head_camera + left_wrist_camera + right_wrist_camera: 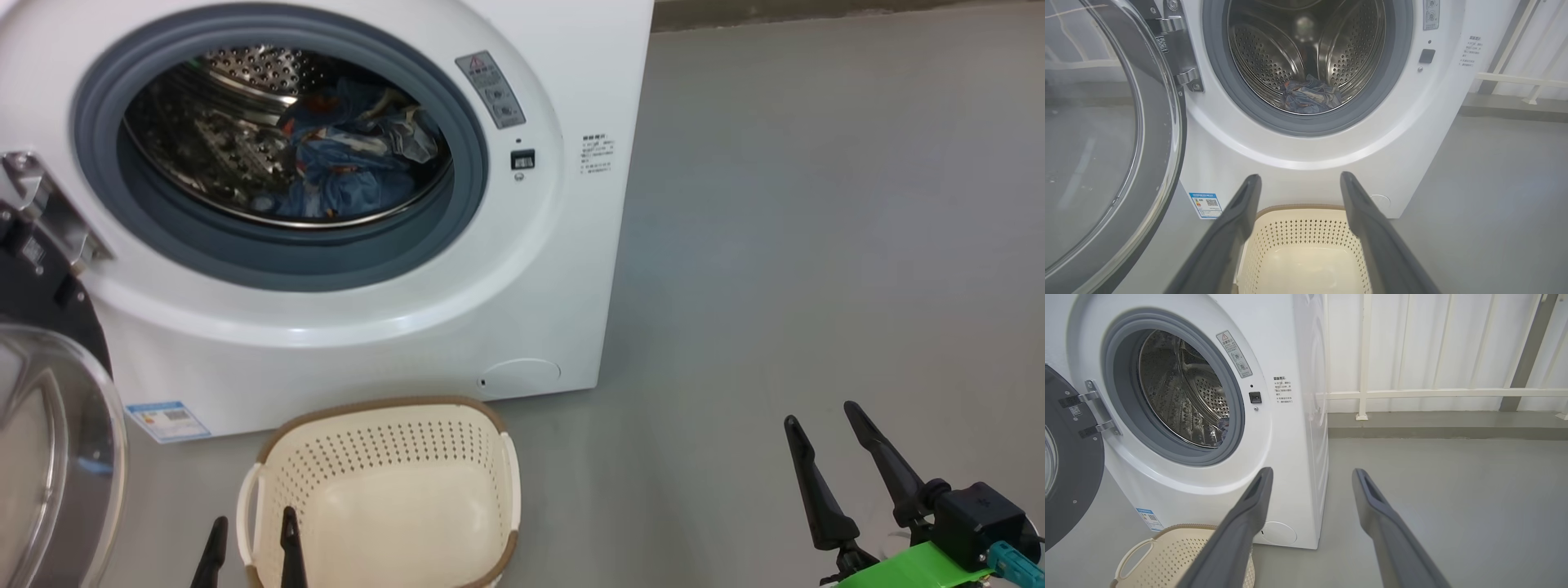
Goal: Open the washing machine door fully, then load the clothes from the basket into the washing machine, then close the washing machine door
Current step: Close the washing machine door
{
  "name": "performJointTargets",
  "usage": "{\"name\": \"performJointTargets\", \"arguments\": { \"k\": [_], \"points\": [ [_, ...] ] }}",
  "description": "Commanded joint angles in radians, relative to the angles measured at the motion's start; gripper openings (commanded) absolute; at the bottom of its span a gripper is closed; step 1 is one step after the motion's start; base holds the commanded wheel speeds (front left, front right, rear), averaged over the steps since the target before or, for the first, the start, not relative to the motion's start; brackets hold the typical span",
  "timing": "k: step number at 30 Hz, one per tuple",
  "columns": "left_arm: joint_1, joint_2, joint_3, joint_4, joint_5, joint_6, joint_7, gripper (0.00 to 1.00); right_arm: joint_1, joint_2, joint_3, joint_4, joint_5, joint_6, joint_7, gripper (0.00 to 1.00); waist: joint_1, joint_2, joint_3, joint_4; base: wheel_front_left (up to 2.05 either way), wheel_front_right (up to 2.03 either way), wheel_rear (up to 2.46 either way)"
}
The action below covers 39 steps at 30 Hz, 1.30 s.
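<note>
The washing machine door (57,441) is open at nine o'clock, the clothes (351,155) are in the drum (220,139) and the basket (384,445) is empty; only closing remains. The left end effector (254,518) and right end effector (820,413) are spread, empty.

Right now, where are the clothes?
In the head view the clothes lie in the drum of the washing machine, upper left, behind the grey gasket, above the empty basket.

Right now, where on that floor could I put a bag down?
The grey floor right of the washing machine, up to the right tool, is bare. Its front is crowded: the basket, itself empty, the open door at left and the left tool.
</note>
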Motion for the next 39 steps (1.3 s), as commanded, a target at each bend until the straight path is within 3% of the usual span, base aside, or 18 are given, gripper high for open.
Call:
{"name": "performJointTargets", "arguments": {
  "k": [1, 16, 39],
  "points": [
    [-0.018, 0.003, 0.034, -0.022, 0.005, 0.007, -0.006, 1.0, -0.004, -0.016, 0.019, -0.025, 0.003, 0.002, -0.005, 1.0, 0.0, 0.0, 0.0, 0.0, -1.3, 1.3, 0.0],
    [-0.022, 0.003, 0.033, -0.022, 0.007, 0.006, -0.006, 1.0, -0.009, -0.012, 0.015, -0.028, 0.001, 0.002, -0.005, 1.0, 0.0, 0.0, 0.014, 0.002, -1.15, 1.15, 0.0],
    [-0.028, 0.003, 0.034, -0.02, 0.014, 0.0, -0.006, 1.0, -0.013, 0.0, 0.01, -0.026, -0.004, 0.002, -0.005, 1.0, 0.0, 0.0, 0.008, 0.018, -0.04, 0.04, 0.0]
  ]
}}
